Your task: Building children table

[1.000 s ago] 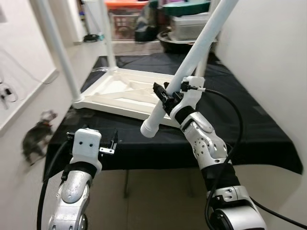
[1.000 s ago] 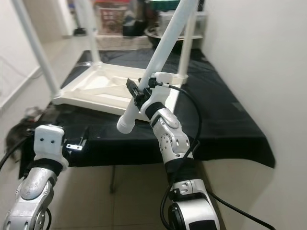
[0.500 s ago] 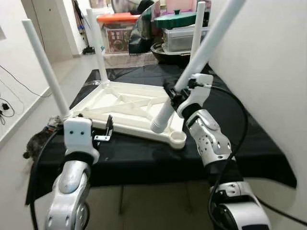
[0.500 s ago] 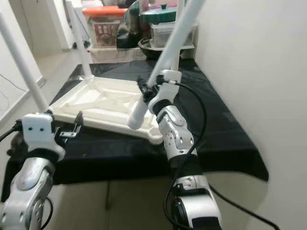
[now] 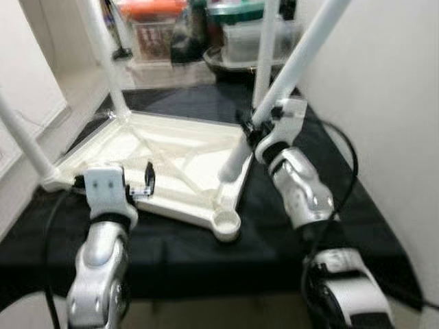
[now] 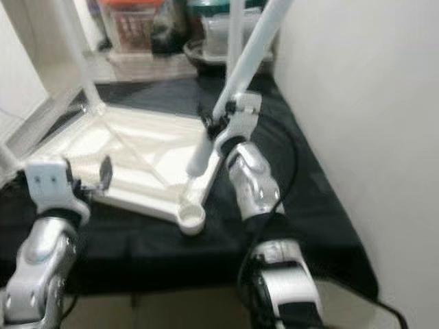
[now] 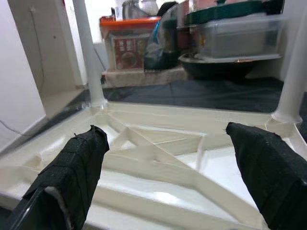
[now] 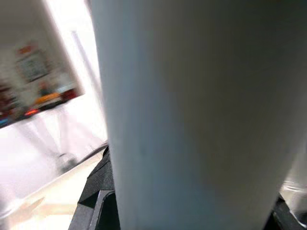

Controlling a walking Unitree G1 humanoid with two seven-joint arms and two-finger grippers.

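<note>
We took the overturned white tabletop (image 5: 171,161), lying on the black-covered bench (image 5: 288,233), as our landmark. Nearest us, at its front edge, our left gripper (image 5: 140,185) hovered with fingers (image 7: 79,160) spread wide, holding nothing. At the near right corner an empty round socket (image 5: 226,223) faced up. Just beyond it, above the right edge, our right gripper (image 5: 250,130) was clamped on the loose white leg (image 5: 288,68), tilted, lower end above the tabletop. We judged the leg light, rigid, smooth and liable to slip; gripping low near the inserting end seemed best. Farther back, other legs (image 5: 266,41) stood fitted.
</note>
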